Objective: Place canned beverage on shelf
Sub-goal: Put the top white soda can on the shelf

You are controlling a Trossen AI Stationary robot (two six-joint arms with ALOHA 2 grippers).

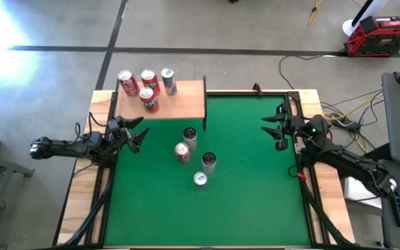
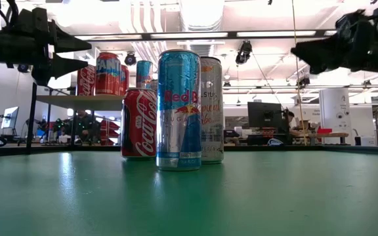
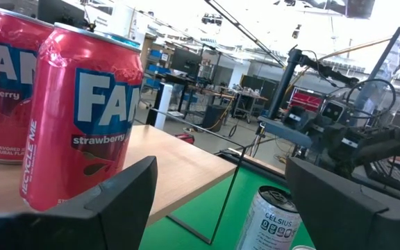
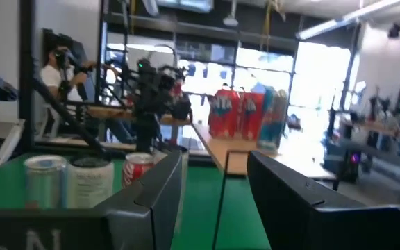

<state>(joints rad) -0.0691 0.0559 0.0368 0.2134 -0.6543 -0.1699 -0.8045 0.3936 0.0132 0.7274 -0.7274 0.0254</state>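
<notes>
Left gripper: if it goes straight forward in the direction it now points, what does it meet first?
Probably the left gripper meets the right arm across the mat, judging by its wrist view. Its jaws are open and empty. Depth is unclear, so it might pass beside the arm.

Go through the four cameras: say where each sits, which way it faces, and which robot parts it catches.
High view: above the table, looking straight down; both arms show, left gripper open beside the shelf, right gripper at the green mat edge.
Low view: at mat level, facing the Red Bull can; both arms hang overhead.
Left wrist view: past its own fingers at a Fanta can on the shelf.
Right wrist view: across the mat toward the left arm.
Shared: both wrist views show the shelf.
</notes>
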